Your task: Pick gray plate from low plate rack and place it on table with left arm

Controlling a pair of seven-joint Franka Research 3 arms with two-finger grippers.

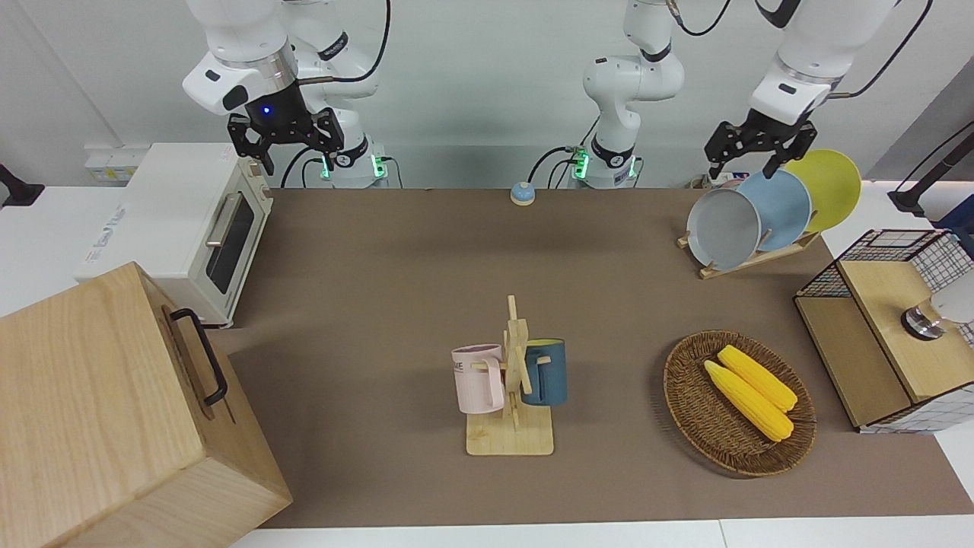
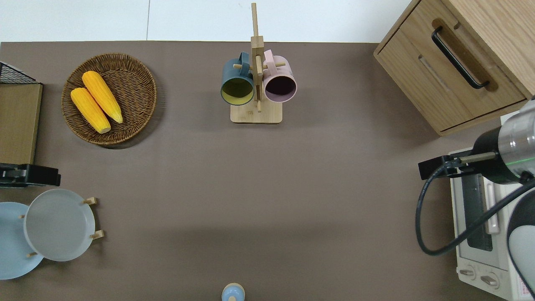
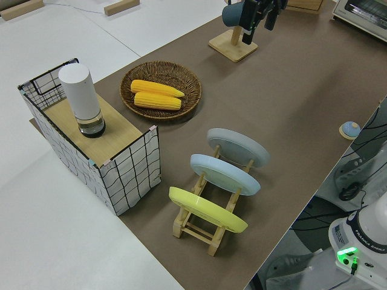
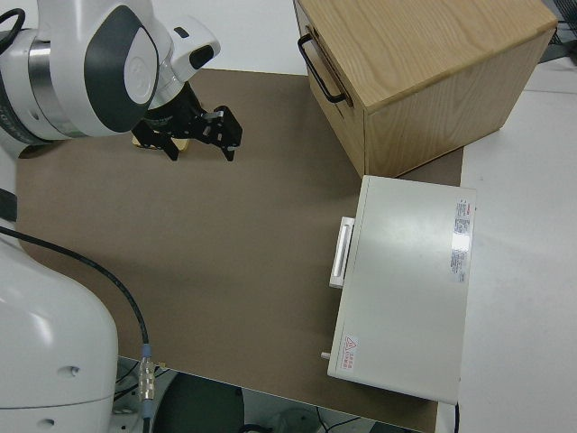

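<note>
Front: left gripper open and empty above the plates, gray plate slotted in low plate rack beside blue plate, overhead: gray plate leaning against pegs, right arm parked with fingers spread.

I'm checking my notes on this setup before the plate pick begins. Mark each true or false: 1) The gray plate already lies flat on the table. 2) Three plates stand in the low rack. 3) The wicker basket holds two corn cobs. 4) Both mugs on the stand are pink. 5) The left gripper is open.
1) False: the gray plate leans in the low plate rack.
2) True: gray, then the blue plate and the yellow plate.
3) True: the wicker basket holds two corn cobs.
4) False: one pink mug, one dark blue mug.
5) True: the left gripper is open, above the plates.
</note>
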